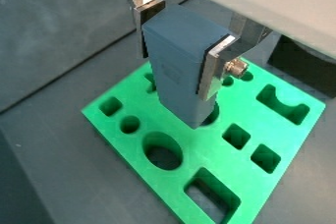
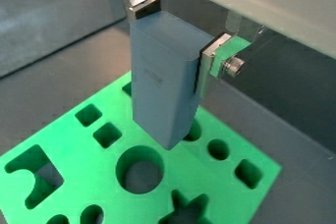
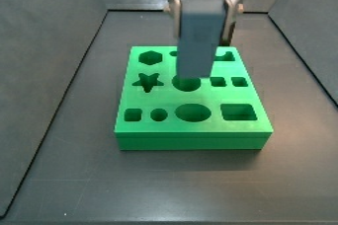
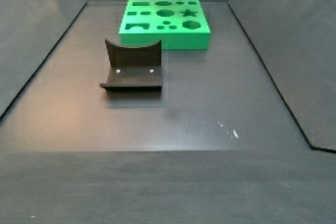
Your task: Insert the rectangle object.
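Dark grey floor (image 4: 171,130) runs between low walls, and going from near to far in a side view you meet the fixture (image 4: 132,67) first, standing alone, then the green board (image 4: 168,22) at the far end. You have the block (image 3: 200,37) off the floor already: it hangs upright over the board's middle, its lower end clear above the cut-outs, near the star hole (image 3: 148,81) on one side and the small square holes on the other. That end has not entered a slot and only hovers above the surface, so judge the pick as done and the seating as still to do. The rectangular hole (image 3: 238,113) at the board's front right stays empty. Your gripper (image 1: 184,33) sits above the board, its jaws closed to the block's width, one silver finger (image 1: 218,63) pressed flat on each side of its upper part
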